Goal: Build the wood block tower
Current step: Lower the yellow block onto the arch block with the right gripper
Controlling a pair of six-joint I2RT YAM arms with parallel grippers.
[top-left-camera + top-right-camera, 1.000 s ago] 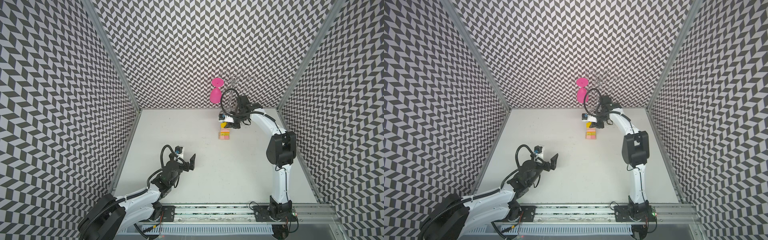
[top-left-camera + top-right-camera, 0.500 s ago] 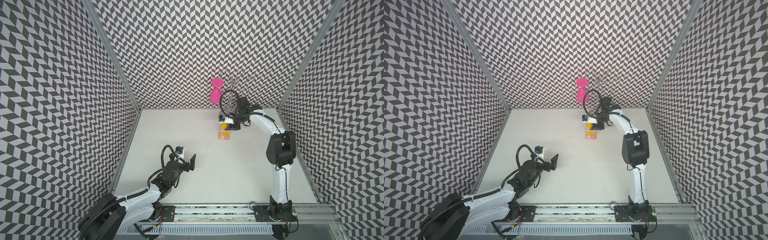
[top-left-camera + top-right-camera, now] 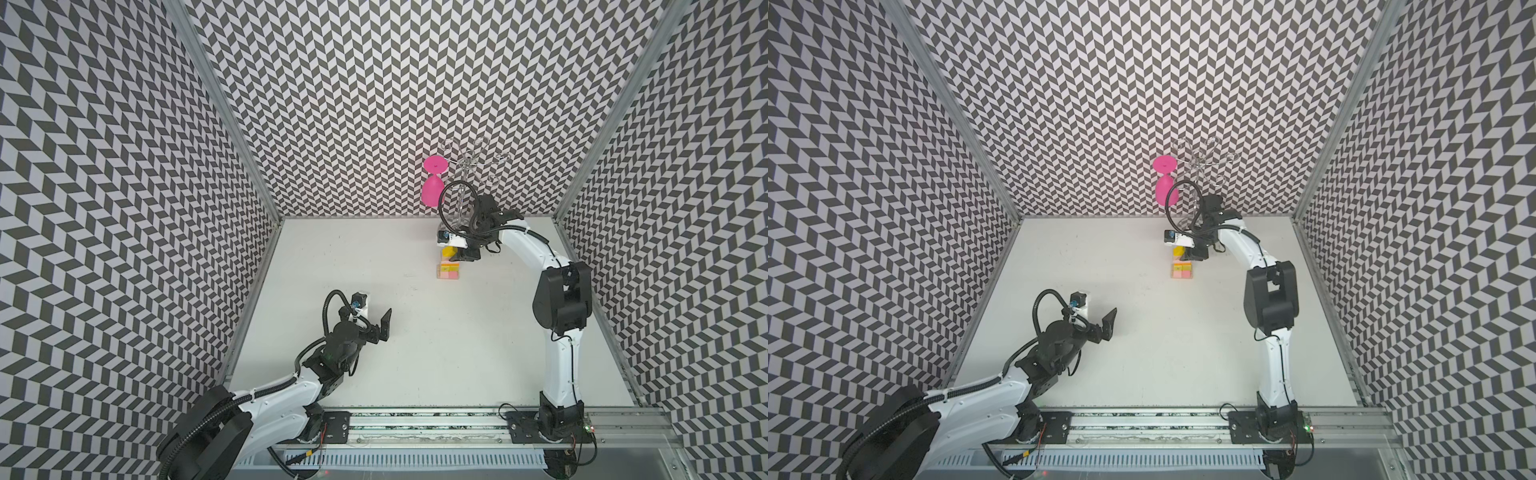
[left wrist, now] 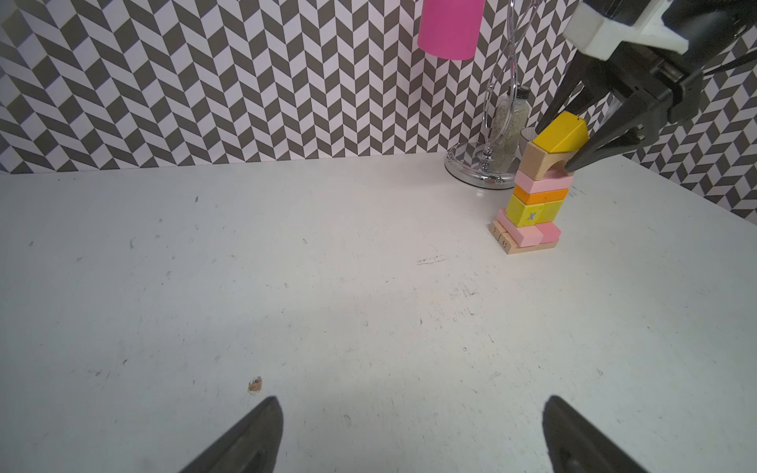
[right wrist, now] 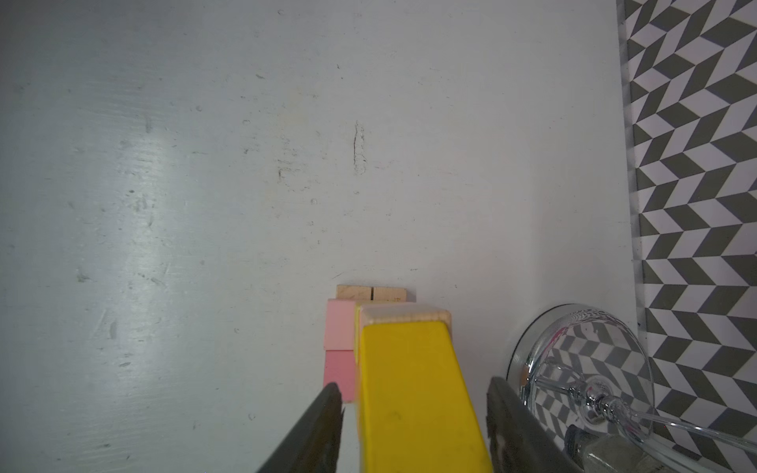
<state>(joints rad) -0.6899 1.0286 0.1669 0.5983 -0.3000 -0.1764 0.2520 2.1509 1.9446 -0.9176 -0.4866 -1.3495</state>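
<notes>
Just in front of a chrome wire stand [image 3: 473,160], in both top views, stands the tower [image 3: 448,270] of small painted wood blocks on a white table [image 3: 415,365]. A magenta plastic goblet [image 3: 432,191] hangs upside down from the stand. The right gripper [image 3: 464,254] hangs over the tower's top, its finger gap too small to judge here. The left gripper [image 3: 1100,313] sits well apart from the stand, fingers spread wide, holding nothing

Left wrist view: beside the stand's round base [image 4: 479,170] the tower [image 4: 532,204] rises from tan bars [image 4: 508,241] through pink bars, yellow cubes, an orange bar and another pink bar to a tan notched arch [image 4: 538,161] and a yellow roof-shaped piece [image 4: 561,133]. The right gripper [image 4: 555,145] straddles that roof piece

Right wrist view: both dark fingers [image 5: 319,430] flank the yellow roof-shaped piece [image 5: 413,393] with a thin gap on each side, gripping nothing; the stand's base [image 5: 581,356] gleams just beside
</notes>
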